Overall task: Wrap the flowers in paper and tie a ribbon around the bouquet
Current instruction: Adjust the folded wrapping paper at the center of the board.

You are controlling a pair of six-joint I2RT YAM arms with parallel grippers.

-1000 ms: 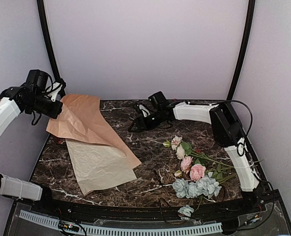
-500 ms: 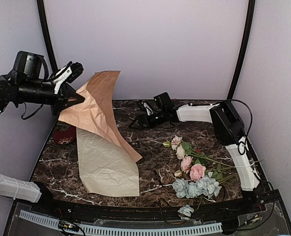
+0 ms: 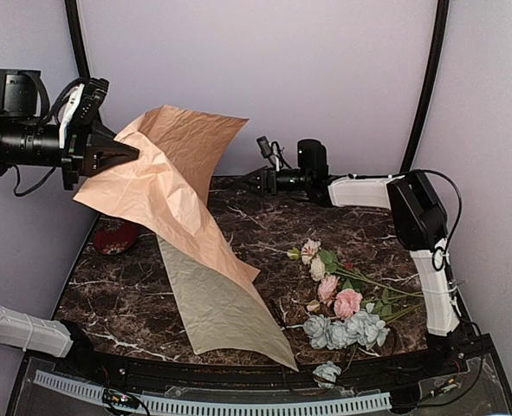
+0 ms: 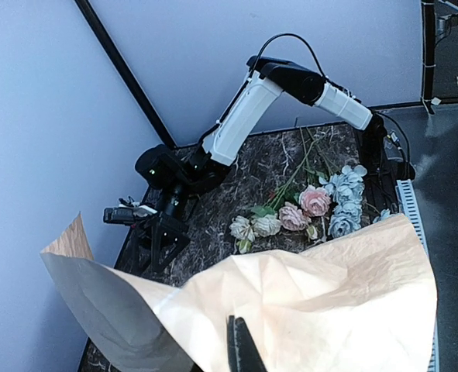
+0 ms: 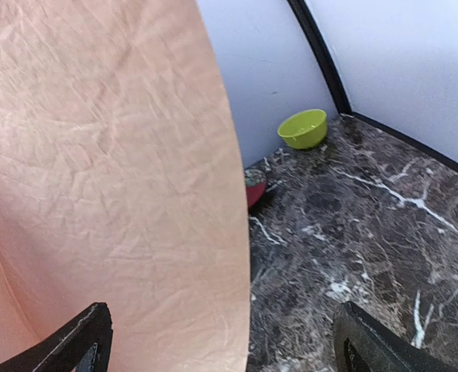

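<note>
Left gripper [image 3: 121, 154] clamped on crinkled peach-beige paper sheet [image 3: 186, 199], held aloft. Right gripper [image 5: 221, 322] wide open, empty. Lime-green bowl [image 5: 304, 128] shows only in right wrist view.

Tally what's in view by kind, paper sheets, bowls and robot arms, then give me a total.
Paper sheet: 1
Bowls: 2, red bowl and green bowl
Robot arms: 2, left arm and right arm
Total: 5
</note>
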